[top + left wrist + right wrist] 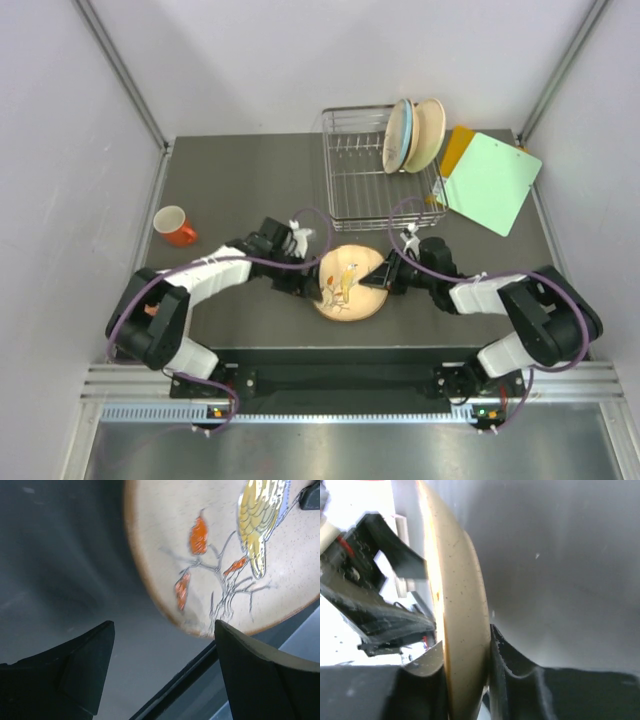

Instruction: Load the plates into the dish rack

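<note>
At the middle of the near edge of the table [240, 180], a tan plate [350, 283] printed with a bird on a sprig sits between the two arms. The right gripper [465, 655] is clamped on its right rim, one finger on each face. The left gripper [162, 645] is spread wide at the plate's left rim and holds nothing. A red cup [175, 225] stands well off to the left. Farther back, right of centre, the dish rack [350, 190] holds a white-and-blue plate [399, 135] and a cream plate [428, 133] upright at its right end. A green board [492, 182] and an orange board [458, 145] lie just to its right.
</note>
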Robot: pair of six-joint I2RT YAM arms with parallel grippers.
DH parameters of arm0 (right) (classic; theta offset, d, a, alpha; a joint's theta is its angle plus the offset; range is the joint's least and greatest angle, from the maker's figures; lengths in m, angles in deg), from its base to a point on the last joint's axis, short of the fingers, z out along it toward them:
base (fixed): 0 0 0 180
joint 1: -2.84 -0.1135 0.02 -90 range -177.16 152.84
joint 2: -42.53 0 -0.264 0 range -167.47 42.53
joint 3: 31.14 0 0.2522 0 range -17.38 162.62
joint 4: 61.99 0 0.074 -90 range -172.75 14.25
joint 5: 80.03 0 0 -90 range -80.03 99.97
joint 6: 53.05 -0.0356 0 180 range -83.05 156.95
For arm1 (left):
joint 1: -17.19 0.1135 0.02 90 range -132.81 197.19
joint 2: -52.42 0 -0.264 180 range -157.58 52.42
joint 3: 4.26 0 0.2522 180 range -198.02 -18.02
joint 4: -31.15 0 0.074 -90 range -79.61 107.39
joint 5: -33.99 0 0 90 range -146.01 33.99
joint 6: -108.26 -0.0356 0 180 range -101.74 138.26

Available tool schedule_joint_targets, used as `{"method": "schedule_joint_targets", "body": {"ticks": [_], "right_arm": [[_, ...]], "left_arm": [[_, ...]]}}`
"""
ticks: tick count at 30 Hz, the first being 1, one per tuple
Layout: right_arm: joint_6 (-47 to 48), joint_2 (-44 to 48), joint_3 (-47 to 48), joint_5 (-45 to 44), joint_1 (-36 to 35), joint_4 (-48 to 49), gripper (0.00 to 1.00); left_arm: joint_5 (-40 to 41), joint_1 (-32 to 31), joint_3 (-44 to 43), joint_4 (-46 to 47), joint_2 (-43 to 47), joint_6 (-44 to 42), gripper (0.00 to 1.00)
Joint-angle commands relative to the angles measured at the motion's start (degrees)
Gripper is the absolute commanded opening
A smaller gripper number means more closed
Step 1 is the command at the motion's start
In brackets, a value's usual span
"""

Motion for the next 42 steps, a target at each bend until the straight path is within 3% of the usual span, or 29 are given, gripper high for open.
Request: {"method": "schedule_joint_targets", "body": {"ticks": [1,10,13,18,19,24,27,31,37,42], "right_arm": [[0.7,5.6,1.5,9.1,2.1,10.4,0.00],[-6.1,7.3,7.6,18.8,1.9,16.2,0.00],[-6.7,7.4,11.8,21.8,1.9,15.3,0.00],[2.5,3.5,33.0,22.0,7.1,-3.2,0.00],[6.9,2.2,36.9,20.4,8.5,-6.5,0.00],[6.3,-10.9,59.6,15.7,17.2,-14.2,0.00],[14.9,-18.4,74.7,11.5,18.8,-26.0,0.00],[24.9,-26.2,93.3,-2.1,18.5,-40.1,0.00],[31.4,-30.7,101.8,-18.0,16.1,-43.7,0.00],[38.8,-32.6,105.4,-26.4,14.4,-44.9,0.00]], "left_arm": [[-5.9,10.8,-8.3,-9.6,3.3,-8.6,0.86],[-10.8,23.7,-20.4,-16.0,4.3,-12.2,0.86],[-10.6,25.3,-24.7,-16.2,2.9,-12.3,0.87],[-4.6,26.1,-28.9,-11.6,2.1,-6.3,0.87],[-3.9,26.2,-29.8,-10.9,2.0,-6.1,0.87],[-2.4,26.5,-32.4,-11.3,2.2,-8.2,0.87],[-2.0,26.7,-32.5,-10.2,2.9,-7.5,0.87],[-1.7,26.9,-30.7,-7.8,4.4,-6.0,0.88],[-2.0,27.9,-28.8,-7.5,6.8,-5.8,0.88],[-2.5,28.8,-26.7,-7.0,8.0,-4.9,0.88]]}}
